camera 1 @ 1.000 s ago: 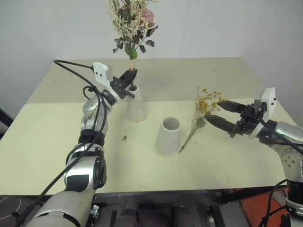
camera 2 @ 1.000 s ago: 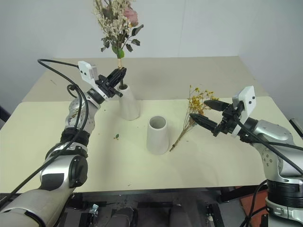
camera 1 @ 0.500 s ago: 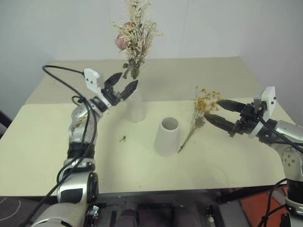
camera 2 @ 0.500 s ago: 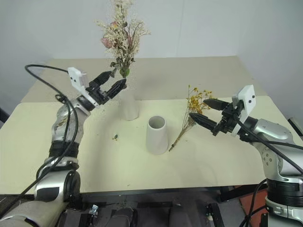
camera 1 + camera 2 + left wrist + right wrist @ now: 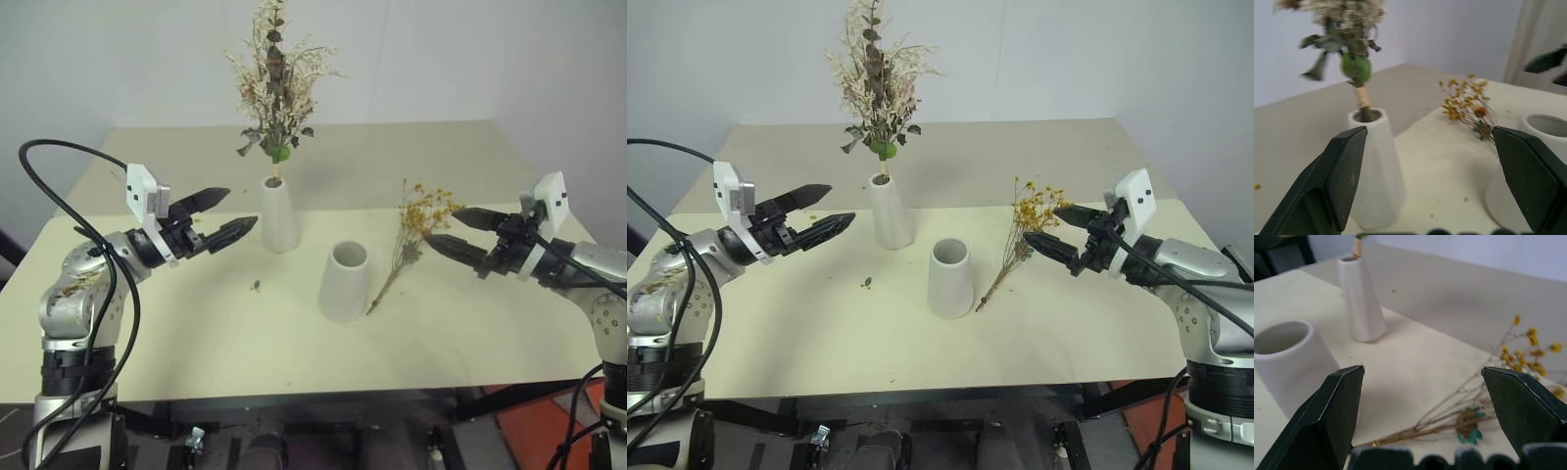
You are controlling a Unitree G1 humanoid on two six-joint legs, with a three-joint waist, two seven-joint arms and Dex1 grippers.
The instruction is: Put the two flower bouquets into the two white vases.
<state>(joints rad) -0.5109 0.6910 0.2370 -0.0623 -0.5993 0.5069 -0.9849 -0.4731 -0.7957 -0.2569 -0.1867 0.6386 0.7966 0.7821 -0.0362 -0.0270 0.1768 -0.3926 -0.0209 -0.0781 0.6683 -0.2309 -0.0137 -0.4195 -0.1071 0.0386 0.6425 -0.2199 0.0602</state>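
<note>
Now cream bouquet [image 5: 275, 83] stands upright in tall vase [image 5: 277, 213]; yellow bouquet [image 5: 415, 235] lies on table [image 5: 176, 323] beside empty short vase [image 5: 346, 282]. Left gripper [image 5: 223, 217] & right gripper [image 5: 447, 231] both spread wide, holding nothing.

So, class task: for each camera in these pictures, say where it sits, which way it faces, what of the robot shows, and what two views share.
Left and right eye views: on the head, looking forward and down over the table; both arms show, left gripper and right gripper open.
Left wrist view: along its fingers toward the tall vase holding the cream bouquet.
Right wrist view: along its fingers toward the yellow bouquet lying on the table.
Shared: both wrist views show the short vase.
</note>
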